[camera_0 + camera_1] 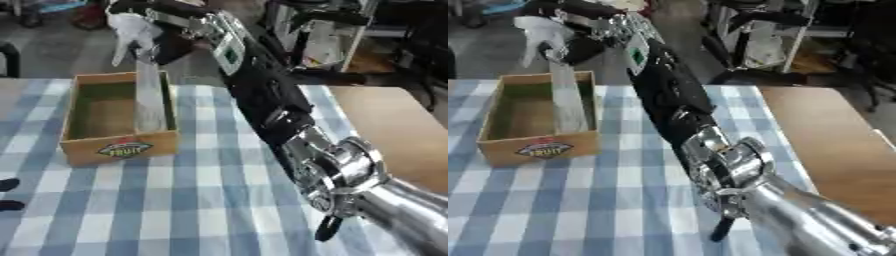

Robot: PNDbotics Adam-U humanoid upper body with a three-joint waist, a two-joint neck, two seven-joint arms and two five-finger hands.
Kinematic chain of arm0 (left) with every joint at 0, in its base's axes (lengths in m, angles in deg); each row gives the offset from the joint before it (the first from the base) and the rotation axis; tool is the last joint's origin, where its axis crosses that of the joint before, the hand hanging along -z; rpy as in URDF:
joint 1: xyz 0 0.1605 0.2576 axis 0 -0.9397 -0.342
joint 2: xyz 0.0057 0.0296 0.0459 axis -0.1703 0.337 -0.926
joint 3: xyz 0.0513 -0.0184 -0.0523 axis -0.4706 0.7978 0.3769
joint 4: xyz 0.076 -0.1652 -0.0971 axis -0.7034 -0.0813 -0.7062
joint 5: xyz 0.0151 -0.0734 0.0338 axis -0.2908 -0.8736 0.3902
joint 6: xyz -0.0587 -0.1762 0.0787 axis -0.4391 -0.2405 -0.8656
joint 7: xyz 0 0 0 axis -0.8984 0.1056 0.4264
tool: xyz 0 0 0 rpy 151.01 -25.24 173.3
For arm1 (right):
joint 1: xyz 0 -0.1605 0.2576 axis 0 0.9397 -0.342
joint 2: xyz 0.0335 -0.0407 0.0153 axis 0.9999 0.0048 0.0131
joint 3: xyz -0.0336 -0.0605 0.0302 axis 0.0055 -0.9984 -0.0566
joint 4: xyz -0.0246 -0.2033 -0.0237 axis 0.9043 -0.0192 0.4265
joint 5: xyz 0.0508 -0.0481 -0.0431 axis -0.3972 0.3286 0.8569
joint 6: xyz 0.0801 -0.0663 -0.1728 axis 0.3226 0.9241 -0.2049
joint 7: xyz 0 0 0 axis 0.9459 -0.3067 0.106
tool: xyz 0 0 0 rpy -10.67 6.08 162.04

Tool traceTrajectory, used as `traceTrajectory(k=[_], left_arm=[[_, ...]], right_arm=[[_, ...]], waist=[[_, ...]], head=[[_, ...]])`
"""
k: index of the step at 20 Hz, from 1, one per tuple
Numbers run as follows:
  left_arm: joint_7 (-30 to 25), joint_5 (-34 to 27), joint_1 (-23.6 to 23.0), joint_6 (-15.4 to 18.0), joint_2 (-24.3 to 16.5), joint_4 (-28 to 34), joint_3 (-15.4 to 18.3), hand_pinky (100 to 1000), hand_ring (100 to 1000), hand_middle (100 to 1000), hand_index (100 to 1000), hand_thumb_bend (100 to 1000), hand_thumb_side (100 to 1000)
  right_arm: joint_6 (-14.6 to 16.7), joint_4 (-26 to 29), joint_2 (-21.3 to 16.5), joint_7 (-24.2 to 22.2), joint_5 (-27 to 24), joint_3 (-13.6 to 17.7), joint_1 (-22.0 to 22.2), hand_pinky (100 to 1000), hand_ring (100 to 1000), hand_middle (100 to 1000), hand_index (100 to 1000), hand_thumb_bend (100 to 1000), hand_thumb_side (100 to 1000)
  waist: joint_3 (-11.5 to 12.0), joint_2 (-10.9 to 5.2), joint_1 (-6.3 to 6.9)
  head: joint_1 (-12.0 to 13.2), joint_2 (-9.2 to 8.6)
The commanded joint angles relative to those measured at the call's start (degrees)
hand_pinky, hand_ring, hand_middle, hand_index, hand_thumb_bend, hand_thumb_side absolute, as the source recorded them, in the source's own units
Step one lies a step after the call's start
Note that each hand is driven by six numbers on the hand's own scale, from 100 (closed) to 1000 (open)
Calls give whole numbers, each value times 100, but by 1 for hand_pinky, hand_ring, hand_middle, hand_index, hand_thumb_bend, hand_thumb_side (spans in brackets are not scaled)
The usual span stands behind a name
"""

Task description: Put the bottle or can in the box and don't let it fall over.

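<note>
Half of the right hand (144, 37) is a blur, but its fingers look curled round the top of a tall clear bottle (150, 97), which stands upright in the right side of the wooden box (120, 148). Its white spray head is visible. Only dark fingertips of the left hand (9, 194) poke in at the left edge; can't tell their pose. Checked tablecloth (175, 210) underneath.
</note>
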Motion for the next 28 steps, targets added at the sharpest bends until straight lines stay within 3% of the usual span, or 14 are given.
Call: traceTrajectory(k=[1, 5, 7, 11, 12, 15, 16, 19, 22, 27, 28], left_arm=[[-16, -11, 83, 1, -28, 92, 2, 680, 814, 645, 851, 162, 971], [-17, -5, 80, 1, -35, 91, 0, 680, 814, 644, 851, 162, 971], [-17, 2, 82, 3, -42, 93, 2, 679, 814, 644, 851, 162, 972], [-17, 15, 96, 2, -45, 95, 1, 679, 814, 644, 851, 163, 974], [-18, 16, 102, 1, -42, 96, 0, 679, 814, 644, 851, 162, 974], [-16, 15, 120, -4, -28, 97, 2, 679, 814, 644, 851, 163, 975], [-16, 14, 126, -5, -24, 98, 2, 678, 814, 644, 851, 163, 975], [-23, 13, 146, -9, -15, 101, -2, 678, 814, 644, 851, 163, 975], [-23, 17, 150, -12, -11, 101, 4, 678, 814, 644, 851, 164, 976], [-12, 33, 131, -13, -10, 95, 23, 677, 814, 644, 851, 163, 978], [-8, 39, 123, -12, -11, 92, 28, 677, 814, 644, 850, 163, 978]], right_arm=[[71, 81, -49, 295, -235, 62, -138, 1000, 1000, 1000, 1000, 100, 618], [179, -166, -92, 253, -351, -274, -173, 1000, 1000, 1000, 1000, 100, 493], [248, -366, -158, 96, -213, -509, -179, 1000, 1000, 1000, 1000, 134, 489], [124, -650, -302, -248, 126, -1039, -170, 1000, 1000, 1000, 1000, 263, 662], [55, -641, -314, -334, 212, -1088, -163, 1000, 1000, 1000, 1000, 287, 752], [-162, -334, -296, -386, 481, -856, -111, 1000, 1000, 1000, 1000, 345, 747], [-212, -201, -273, -323, 568, -758, -80, 1000, 1000, 1000, 1000, 371, 703], [-337, 30, -209, -82, 830, -628, 36, 1000, 1000, 1000, 1000, 363, 677], [-465, 45, -190, 175, 1089, -535, 81, 1000, 1000, 1000, 1000, 312, 618], [-812, 202, -282, 571, 1456, -11, 158, 1000, 1000, 1000, 1000, 100, 422], [-892, 229, -333, 652, 1465, 118, 185, 1000, 1000, 1000, 1000, 100, 409]], waist=[[-5, -59, 41], [-10, -59, 38], [-4, -55, 27], [9, -27, 5], [11, -18, 4], [19, 11, 5], [22, 19, 5], [32, 39, 2], [20, 45, 0], [-50, 42, 21], [-69, 38, 28]], head=[[-2, -70], [-27, -71], [-38, -66], [-48, -67], [-47, -69], [-45, -98], [-49, -110], [-59, -129], [-45, -149], [17, -144], [32, -138]])
